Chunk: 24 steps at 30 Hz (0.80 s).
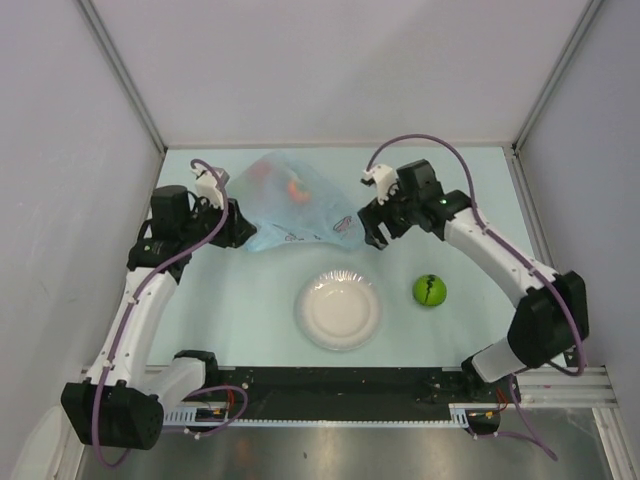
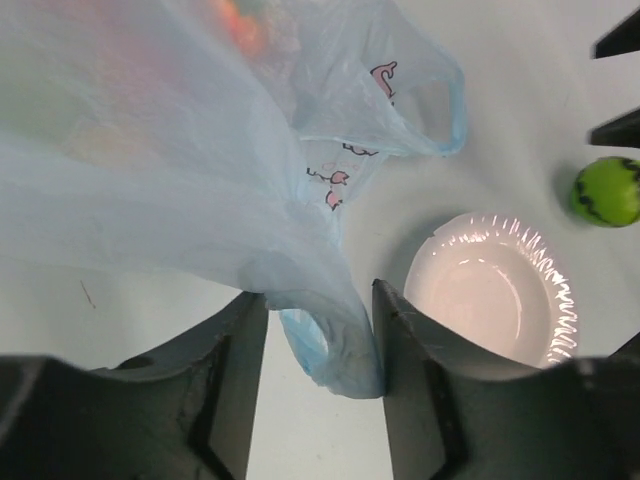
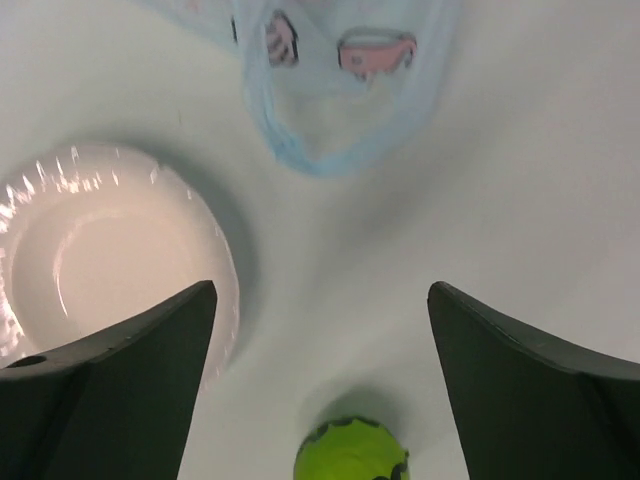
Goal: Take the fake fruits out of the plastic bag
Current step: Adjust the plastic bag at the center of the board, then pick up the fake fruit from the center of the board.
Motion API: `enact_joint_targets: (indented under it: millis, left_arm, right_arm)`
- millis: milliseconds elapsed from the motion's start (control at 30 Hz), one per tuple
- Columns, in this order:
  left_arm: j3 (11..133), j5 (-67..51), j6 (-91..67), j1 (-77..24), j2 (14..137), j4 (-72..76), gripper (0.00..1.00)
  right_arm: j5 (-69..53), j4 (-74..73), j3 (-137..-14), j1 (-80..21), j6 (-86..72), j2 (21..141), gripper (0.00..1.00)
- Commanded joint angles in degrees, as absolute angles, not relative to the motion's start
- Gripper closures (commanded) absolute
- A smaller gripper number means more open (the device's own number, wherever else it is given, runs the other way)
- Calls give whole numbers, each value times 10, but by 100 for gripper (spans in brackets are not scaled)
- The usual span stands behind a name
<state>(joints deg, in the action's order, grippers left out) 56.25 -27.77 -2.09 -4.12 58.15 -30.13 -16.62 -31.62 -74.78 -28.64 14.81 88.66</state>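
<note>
The light-blue plastic bag (image 1: 290, 205) lies crumpled at the back of the table, between my two grippers. An orange-red fake fruit (image 1: 293, 187) shows through its film, and it shows in the left wrist view too, as an orange-red fruit (image 2: 245, 25). My left gripper (image 2: 320, 295) is open at the bag's left corner. A loop handle of the bag (image 2: 335, 345) hangs loosely between the jaws and touches the right finger. My right gripper (image 3: 322, 290) is wide open with nothing in it, just short of the bag's other handle (image 3: 320, 140). A green fake fruit (image 1: 430, 290) rests on the table outside the bag.
A white paper plate (image 1: 338, 308) sits in front of the bag near the table's middle, left of the green fruit. White walls close in the table on the left, back and right. A black rail (image 1: 340, 390) runs along the near edge.
</note>
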Motion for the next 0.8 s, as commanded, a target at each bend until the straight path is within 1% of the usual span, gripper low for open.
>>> enact_joint_targets:
  millis: [0,33,67,100,133,300,567,700,767]
  left_arm:
    - [581,-298,-14,-44,583,-284,44]
    - [581,-301,-13,-43,584,-285,41]
    - [580,-302,-12,-43,583,-286,39]
    - [581,-304,-11,-44,586,-286,38]
    - [581,-307,-8,-43,587,-286,37]
    - [584,-316,-7,-43,606,-277,36]
    - [585,-323,-16,-43,612,-258,36]
    - [587,-327,-20,-43,611,-255,36]
    - [589,-330,-21,-43,613,-256,35]
  right_arm:
    - [-128,-520,-717,-265,236,819,5]
    - [-118,-547,-712,-247,279,815,4]
    - [-106,-576,-710,-238,298,817,3]
    - [-65,-627,-708,-227,308,823,3]
    - [-50,-648,-701,-195,319,837,1]
    - [-18,-730,-672,-113,359,881,0]
    - [75,-727,-596,-65,395,888,0]
    - [154,-673,-547,-49,403,892,0]
    - [173,-660,-526,-38,409,902,0]
